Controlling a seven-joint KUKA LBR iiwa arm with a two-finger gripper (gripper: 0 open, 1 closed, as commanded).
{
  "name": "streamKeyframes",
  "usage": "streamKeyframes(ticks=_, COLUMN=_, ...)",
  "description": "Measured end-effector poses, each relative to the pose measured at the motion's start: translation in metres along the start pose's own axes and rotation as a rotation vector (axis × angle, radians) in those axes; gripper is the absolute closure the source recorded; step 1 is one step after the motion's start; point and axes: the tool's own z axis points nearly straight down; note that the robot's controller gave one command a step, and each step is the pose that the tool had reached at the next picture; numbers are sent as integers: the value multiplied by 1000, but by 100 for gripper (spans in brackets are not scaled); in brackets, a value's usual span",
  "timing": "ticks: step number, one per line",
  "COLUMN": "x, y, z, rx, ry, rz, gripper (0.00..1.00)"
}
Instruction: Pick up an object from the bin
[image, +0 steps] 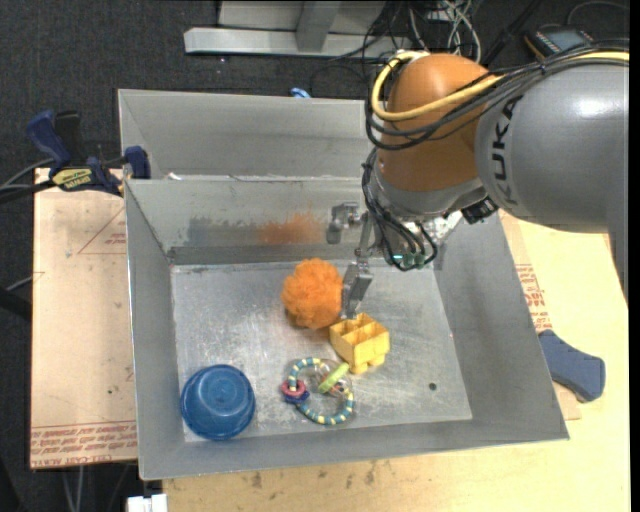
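Note:
My gripper (355, 292) reaches down into the middle of the bin from under the orange wrist cover. One grey finger shows, its tip at the right edge of a fuzzy orange ball (312, 293). Just below the fingertip lies a yellow plastic block (360, 342), tilted on the bin floor. The ball and the block almost touch each other. Nothing shows between the fingers.
A ring of multicoloured beads with a green piece (322, 388) lies in front of the yellow block. A blue cup (216, 401) stands in the front left corner. The arm comes in from the upper right, over the bin's back right wall.

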Motion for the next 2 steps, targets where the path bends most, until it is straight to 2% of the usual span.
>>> streamKeyframes(ticks=1, x=-2, y=0, z=-5, rx=0, ry=-8, rz=1, gripper=0)
streamKeyframes(ticks=2, x=-4, y=-1, z=103, rx=0, ry=-14, rz=-144, gripper=100)
